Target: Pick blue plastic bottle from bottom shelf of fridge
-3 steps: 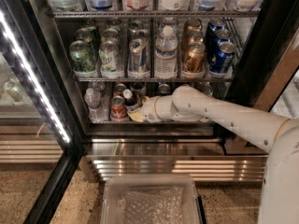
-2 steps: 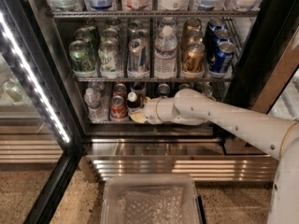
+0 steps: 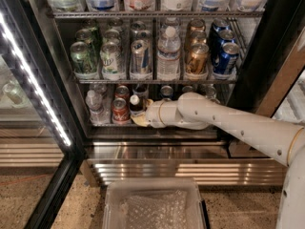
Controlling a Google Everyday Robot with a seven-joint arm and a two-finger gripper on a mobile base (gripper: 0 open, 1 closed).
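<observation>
The blue plastic bottle [image 3: 135,105] stands on the bottom shelf [image 3: 107,124] of the fridge [image 3: 57,70]. It is slim and dark with a white cap, and stands just right of a red can [image 3: 120,110]. My gripper [image 3: 141,115] is inside the bottom shelf, right at the bottle's lower right side and touching or nearly touching it. The white arm [image 3: 224,123] reaches in from the right. The bottle's lower half is hidden behind the gripper.
A small clear water bottle [image 3: 94,106] stands left of the red can. More cans sit behind the arm. The rack above holds cans and a larger water bottle [image 3: 168,54]. The open glass door with its LED strip [image 3: 33,80] is at left. A clear bin [image 3: 153,205] lies on the floor in front.
The gripper and arm have hardly moved. The bottle's cap has shifted very slightly to the right, close to the gripper.
</observation>
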